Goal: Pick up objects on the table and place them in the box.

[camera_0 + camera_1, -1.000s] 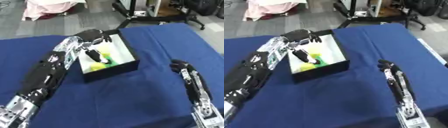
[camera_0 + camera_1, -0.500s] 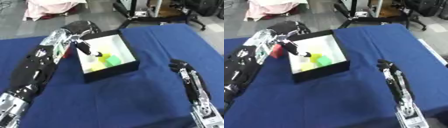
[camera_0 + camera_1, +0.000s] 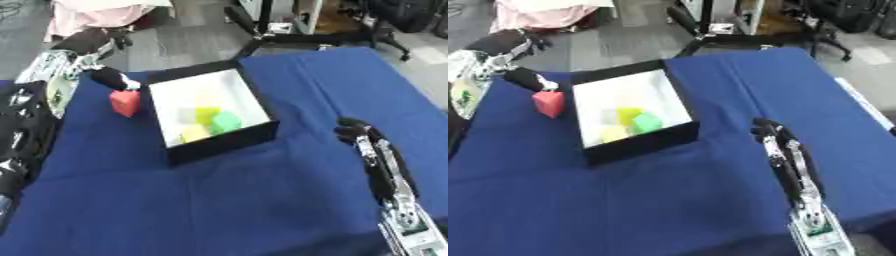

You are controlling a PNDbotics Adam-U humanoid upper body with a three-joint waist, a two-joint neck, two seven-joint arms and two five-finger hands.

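One red cube (image 3: 125, 102) sits left of the white-lined black box (image 3: 223, 142), near the left hand (image 3: 112, 79).

The left hand (image 3: 111, 78) reaches down beside the black box (image 3: 214, 145), fingertips above a red block (image 3: 125, 102) on the blue table (image 3: 227, 200); yellow and green pieces lie inside; the right hand (image 3: 353, 131) rests near the right edge.

The robot's left hand (image 3: 109, 77) has pulled out of the box (image 3: 223, 141) and now sits outside its left wall. A red block (image 3: 125, 102), hidden a second ago, shows on the blue cloth just below the fingertips. The yellow and green pieces (image 3: 210, 122) inside the box, earlier under the fingers, are now uncovered.
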